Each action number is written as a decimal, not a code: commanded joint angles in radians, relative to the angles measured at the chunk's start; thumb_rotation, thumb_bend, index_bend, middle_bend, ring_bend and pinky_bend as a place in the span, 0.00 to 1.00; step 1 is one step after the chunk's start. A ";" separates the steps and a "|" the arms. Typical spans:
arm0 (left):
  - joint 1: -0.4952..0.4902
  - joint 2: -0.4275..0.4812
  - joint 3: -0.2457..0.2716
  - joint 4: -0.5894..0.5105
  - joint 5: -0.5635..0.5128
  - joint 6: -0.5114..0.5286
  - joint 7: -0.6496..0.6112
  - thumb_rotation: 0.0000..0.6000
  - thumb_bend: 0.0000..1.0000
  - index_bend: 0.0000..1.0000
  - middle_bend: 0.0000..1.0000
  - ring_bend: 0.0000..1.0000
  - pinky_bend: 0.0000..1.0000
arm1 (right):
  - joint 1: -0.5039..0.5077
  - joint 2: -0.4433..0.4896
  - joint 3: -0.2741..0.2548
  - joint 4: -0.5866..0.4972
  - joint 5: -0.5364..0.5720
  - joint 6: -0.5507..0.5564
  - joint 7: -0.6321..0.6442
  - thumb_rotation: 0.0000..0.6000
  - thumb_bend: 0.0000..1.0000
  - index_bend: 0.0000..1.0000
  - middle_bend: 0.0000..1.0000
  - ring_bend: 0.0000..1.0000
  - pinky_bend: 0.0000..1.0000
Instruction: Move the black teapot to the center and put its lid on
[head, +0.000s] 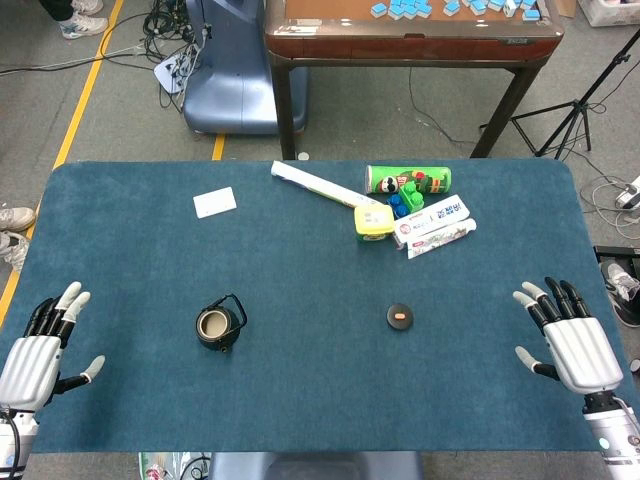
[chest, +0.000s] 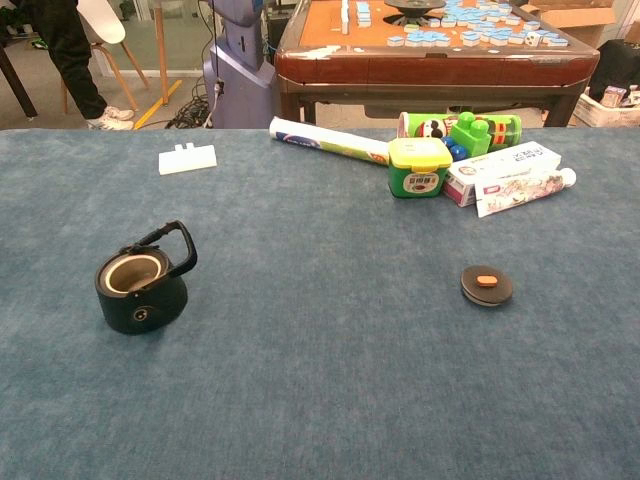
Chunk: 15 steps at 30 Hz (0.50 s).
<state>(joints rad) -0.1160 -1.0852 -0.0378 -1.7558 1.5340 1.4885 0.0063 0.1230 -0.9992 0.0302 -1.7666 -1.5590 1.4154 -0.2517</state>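
The black teapot (head: 219, 325) (chest: 142, 281) stands upright and uncovered on the left half of the blue table, its handle raised. Its black lid (head: 400, 317) (chest: 486, 285), with an orange knob, lies flat to the right of center. My left hand (head: 40, 350) hovers near the front left corner, fingers spread, holding nothing, well left of the teapot. My right hand (head: 568, 336) is near the front right corner, fingers spread and empty, right of the lid. The chest view shows neither hand.
At the back of the table lie a white rolled tube (head: 315, 185), a green can (head: 407, 179), toy blocks (head: 405, 200), a yellow-green tub (head: 373, 222), a toothpaste box, a toothpaste tube and a white card (head: 214, 202). A mahjong table (head: 410, 35) stands beyond.
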 joint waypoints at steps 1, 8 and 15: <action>0.000 0.001 0.000 -0.001 0.000 0.000 -0.002 1.00 0.24 0.00 0.00 0.00 0.01 | 0.001 -0.001 0.000 -0.001 -0.002 0.001 -0.002 1.00 0.25 0.20 0.17 0.02 0.06; -0.004 0.009 -0.003 0.006 0.009 0.002 -0.023 1.00 0.24 0.00 0.00 0.00 0.01 | 0.000 0.004 0.004 -0.006 -0.006 0.011 -0.007 1.00 0.25 0.20 0.17 0.02 0.06; -0.038 0.038 -0.007 0.023 0.033 -0.041 -0.124 1.00 0.25 0.05 0.00 0.00 0.01 | 0.003 0.018 0.036 -0.027 0.005 0.044 -0.037 1.00 0.25 0.20 0.17 0.02 0.06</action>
<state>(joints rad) -0.1397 -1.0596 -0.0432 -1.7378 1.5583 1.4660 -0.0857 0.1244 -0.9849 0.0597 -1.7882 -1.5589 1.4546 -0.2824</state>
